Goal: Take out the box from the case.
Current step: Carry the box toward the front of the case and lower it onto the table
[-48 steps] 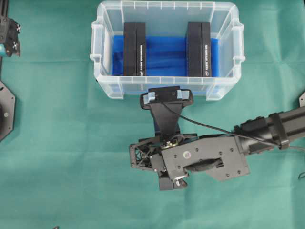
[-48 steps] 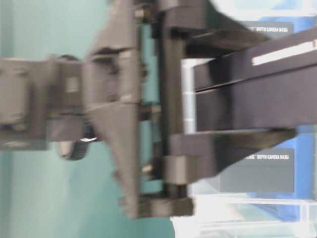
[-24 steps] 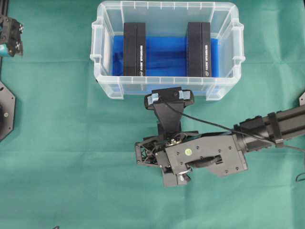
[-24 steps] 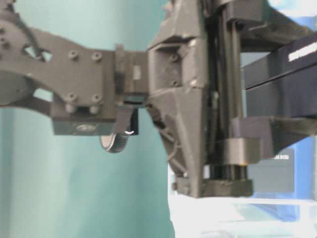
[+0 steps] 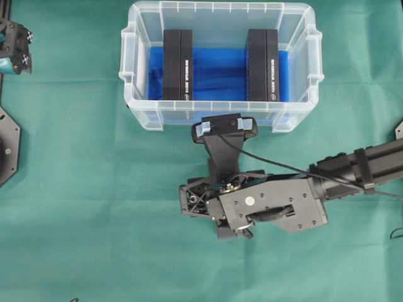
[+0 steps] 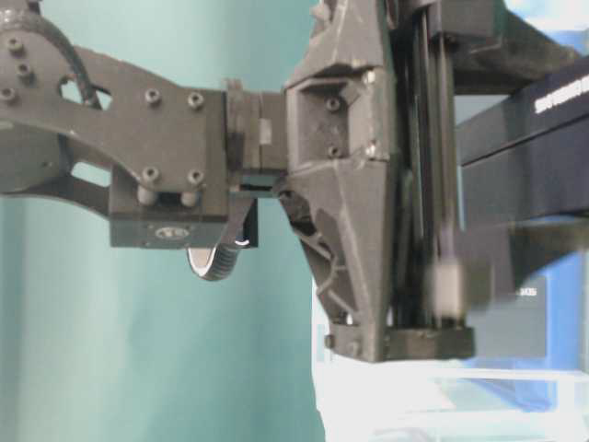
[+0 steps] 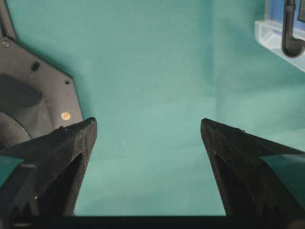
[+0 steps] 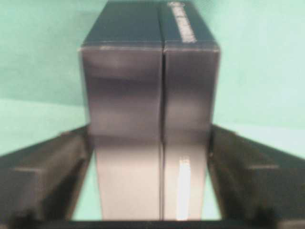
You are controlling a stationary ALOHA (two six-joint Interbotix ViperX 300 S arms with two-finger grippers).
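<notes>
Whether the right hand [image 8: 150, 138] is clamped on the black rectangular cardboard box [image 8: 143, 71] or merely flanks it cannot be told, its fingers being seen close along both long sides. The box is seen against the green cloth counter [image 8: 38, 57], its long axis running straight out from the hand, outside the clear plastic case [image 5: 129, 94], where two like boxes [image 5: 177, 65] are left. White lettering on them cannot be read; the left hand [image 7: 147, 129], fingers apart, is parked farther off.

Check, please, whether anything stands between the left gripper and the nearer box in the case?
Only the left wall of the case: the left gripper sits outside it, the left box inside. The case has no lid, so nothing visible blocks a reach from above.
</notes>
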